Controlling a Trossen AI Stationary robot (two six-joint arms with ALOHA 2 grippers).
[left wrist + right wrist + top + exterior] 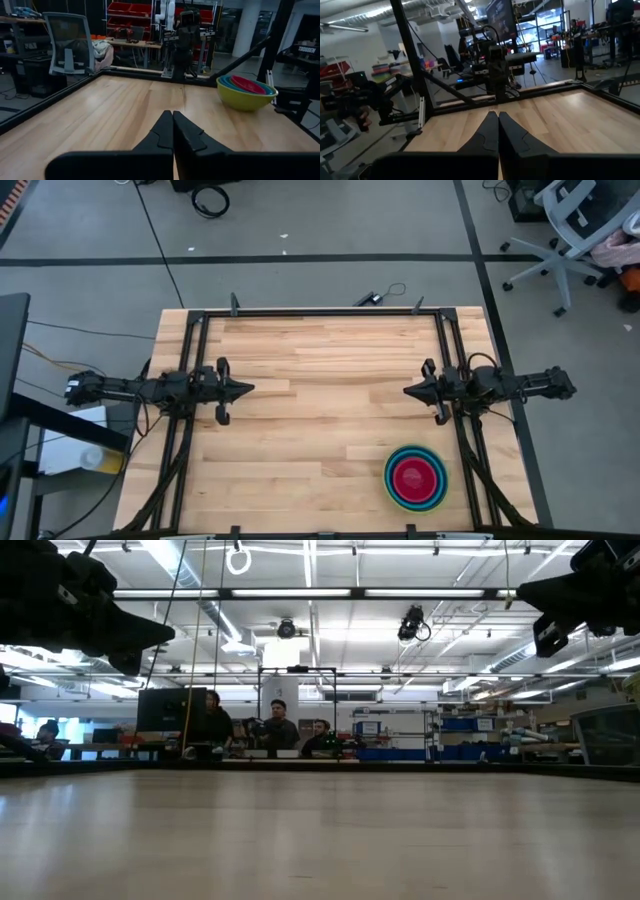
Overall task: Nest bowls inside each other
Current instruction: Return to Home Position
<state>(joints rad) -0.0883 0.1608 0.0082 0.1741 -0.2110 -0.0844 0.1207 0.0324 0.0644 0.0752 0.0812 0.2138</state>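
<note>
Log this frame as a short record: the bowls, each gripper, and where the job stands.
bowls: one nested stack of bowls, with the red bowl innermost and the lime-green bowl outermost
place: on the table, right arm's side, near the high view's lower edge
left gripper: shut, empty, raised over the table's left side
right gripper: shut, empty, raised, apart from the stack
status: nesting looks complete

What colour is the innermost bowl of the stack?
Innermost bowl is red-pink; high view shows it best.
</note>
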